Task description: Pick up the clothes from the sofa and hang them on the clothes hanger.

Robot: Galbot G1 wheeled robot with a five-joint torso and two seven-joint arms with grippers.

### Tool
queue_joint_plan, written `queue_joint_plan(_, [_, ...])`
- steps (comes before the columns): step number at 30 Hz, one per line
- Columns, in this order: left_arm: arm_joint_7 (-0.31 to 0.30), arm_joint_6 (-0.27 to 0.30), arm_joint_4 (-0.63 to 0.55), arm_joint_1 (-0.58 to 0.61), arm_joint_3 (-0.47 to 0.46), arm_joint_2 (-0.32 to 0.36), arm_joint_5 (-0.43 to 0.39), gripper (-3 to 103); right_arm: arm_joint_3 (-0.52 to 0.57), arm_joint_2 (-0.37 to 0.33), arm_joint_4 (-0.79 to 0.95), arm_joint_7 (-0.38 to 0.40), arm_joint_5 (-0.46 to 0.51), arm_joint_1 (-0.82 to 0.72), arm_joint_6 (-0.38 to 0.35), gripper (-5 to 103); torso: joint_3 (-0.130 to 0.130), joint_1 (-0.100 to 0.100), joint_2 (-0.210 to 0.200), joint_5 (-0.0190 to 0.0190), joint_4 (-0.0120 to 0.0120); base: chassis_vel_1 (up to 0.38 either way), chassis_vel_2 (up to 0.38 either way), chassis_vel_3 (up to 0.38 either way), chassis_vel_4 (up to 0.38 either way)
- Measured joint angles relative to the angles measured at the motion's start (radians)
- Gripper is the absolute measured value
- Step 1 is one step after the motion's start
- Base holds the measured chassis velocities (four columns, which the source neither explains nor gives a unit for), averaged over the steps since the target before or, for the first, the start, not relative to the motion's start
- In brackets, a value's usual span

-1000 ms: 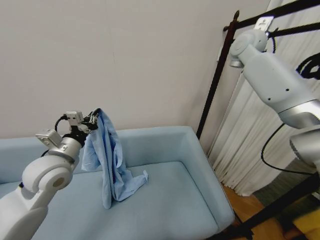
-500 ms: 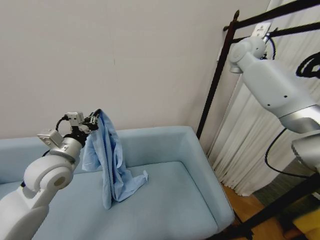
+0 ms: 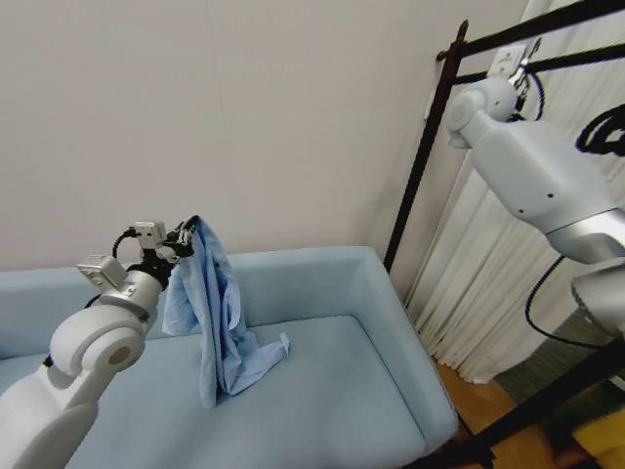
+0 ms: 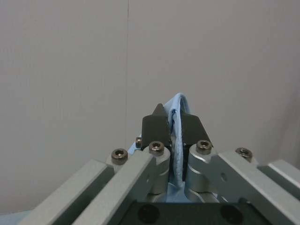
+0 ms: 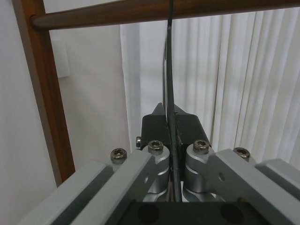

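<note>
Our left claw (image 3: 184, 237) pinches a bunched fold of the limp light-blue cloth garment (image 3: 217, 318), likely light yet slippery; our right claw (image 5: 169, 119) clamps the thin black hanger wire (image 5: 168, 61).

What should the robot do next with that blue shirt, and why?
Probably raise the left gripper a little higher. It is shut on the top of the blue shirt, but the shirt's lower end lies on the sofa seat. Clearing it would let the shirt swing toward the rack, where the right gripper holds a thin black hanger.
</note>
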Motion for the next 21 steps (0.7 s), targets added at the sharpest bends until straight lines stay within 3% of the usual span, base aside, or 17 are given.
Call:
queue_joint_plan(11, [0.000, 0.000, -0.010, 0.014, -0.005, -0.004, 0.003, 3, -0.010, -0.037, 0.106, 0.064, 0.071, -0.021, -0.003, 2, 0.000, 0.000, 0.000, -0.0001, 0.0001, 0.000, 0.000, 0.000, 0.000])
queue_joint_plan(21, [0.000, 0.000, -0.013, 0.024, -0.006, -0.004, 0.006, 3, -0.011, -0.079, 0.201, 0.080, 0.081, -0.052, -0.002, 2, 0.000, 0.000, 0.000, -0.0001, 0.0001, 0.000, 0.000, 0.000, 0.000])
